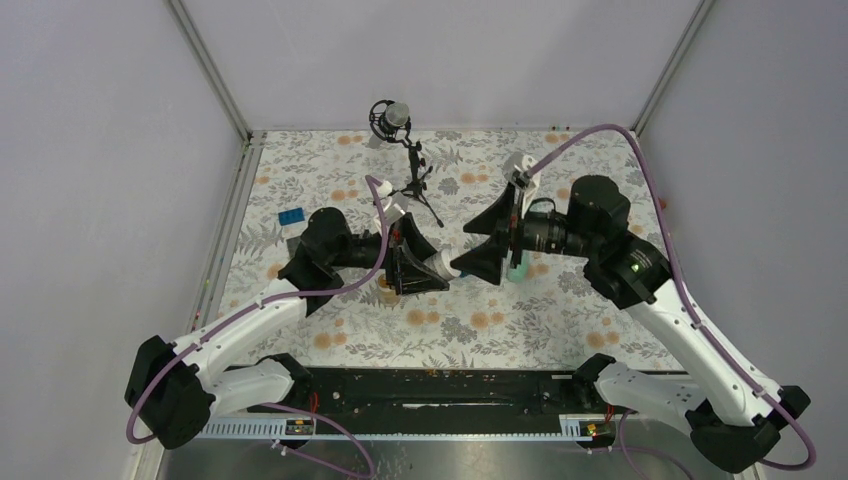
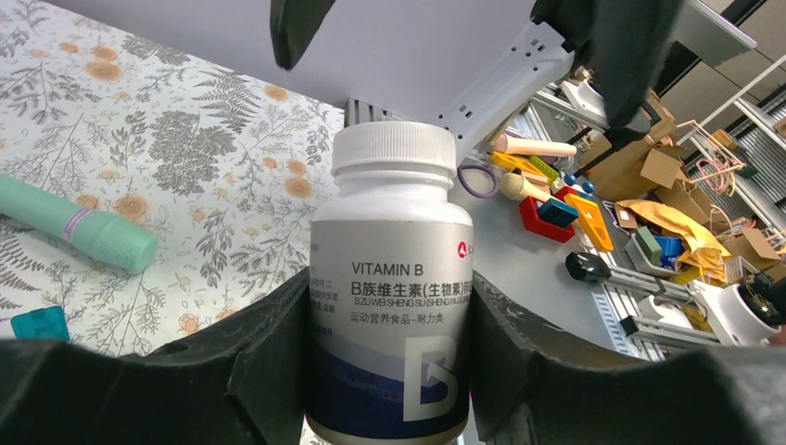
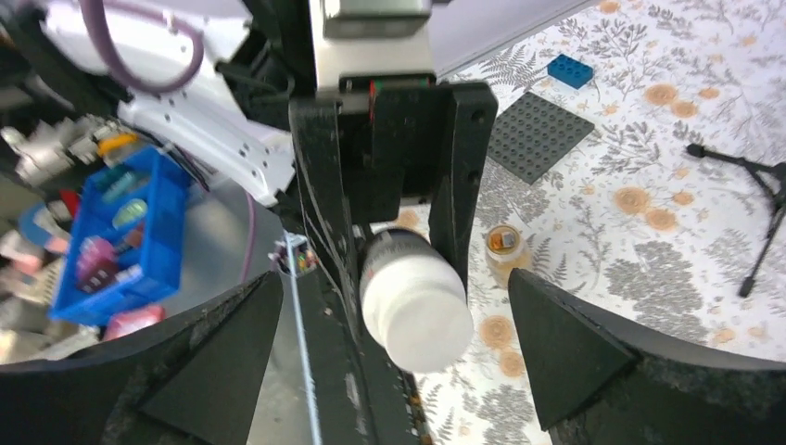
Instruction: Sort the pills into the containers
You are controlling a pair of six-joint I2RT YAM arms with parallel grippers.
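Two grippers at the bottle: left gripper clamps its stiff, slick, likely light body; right gripper, wide open and empty, faces the ribbed cap, likely the surest hold.

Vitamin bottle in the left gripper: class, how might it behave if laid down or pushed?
The bottle looks smooth and glossy, so it may slip in the left gripper. Being round, it would probably roll if laid on its side. Tall and narrow, it could tip if pushed near the cap.
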